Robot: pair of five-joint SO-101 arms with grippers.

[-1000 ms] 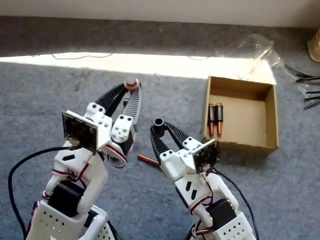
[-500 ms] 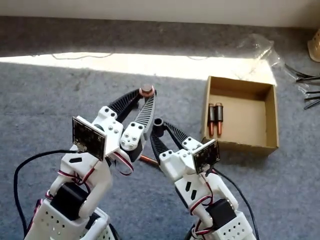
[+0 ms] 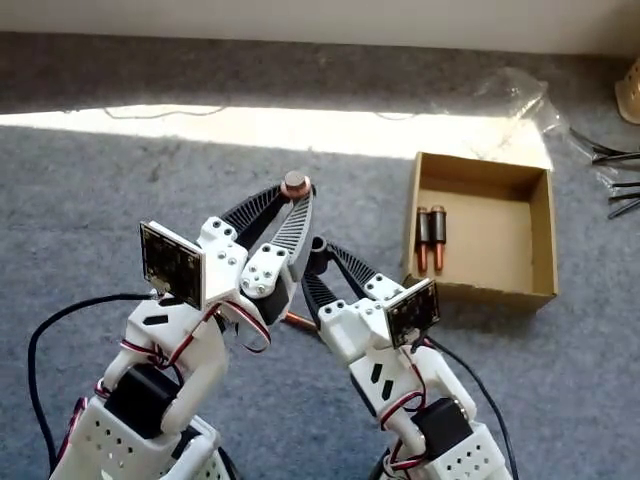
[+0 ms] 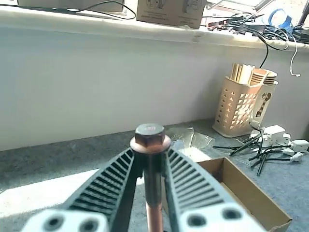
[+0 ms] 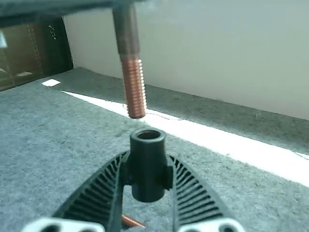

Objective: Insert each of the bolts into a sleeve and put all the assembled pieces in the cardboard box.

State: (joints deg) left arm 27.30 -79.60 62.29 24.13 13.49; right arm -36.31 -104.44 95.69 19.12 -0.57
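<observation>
Grips a copper-coloured bolt [image 4: 150, 145] in the left hand [image 4: 150, 162], with the ribbed black fingers closed on the shank just under the hexagonal head and the head poking out past the fingertips. Holds a dark sleeve [image 5: 146, 164] in the right hand [image 5: 147, 170], fingers pressed against both its sides and the open bore facing up.

In the right wrist view, the bolt's threaded end hangs close over the sleeve's mouth, apart from it and not inside. In the high view, both hands sit near the centre of the frame, the right just below and to the right of the left, tips close together.

Below those tips, between the two arms, lies a loose bolt [image 3: 298, 320] flat on the grey carpeted tabletop [image 3: 90, 200].

Right of centre stands the cardboard box [image 3: 546, 235], open at the top. Near its left wall lie two assembled pieces [image 3: 430, 238], side by side, dark sleeves toward the top of the frame and copper ends toward the bottom.

Beyond the box, toward the upper right, lies a crumpled clear plastic bag [image 3: 512, 92]. At the right edge lie black cables.
</observation>
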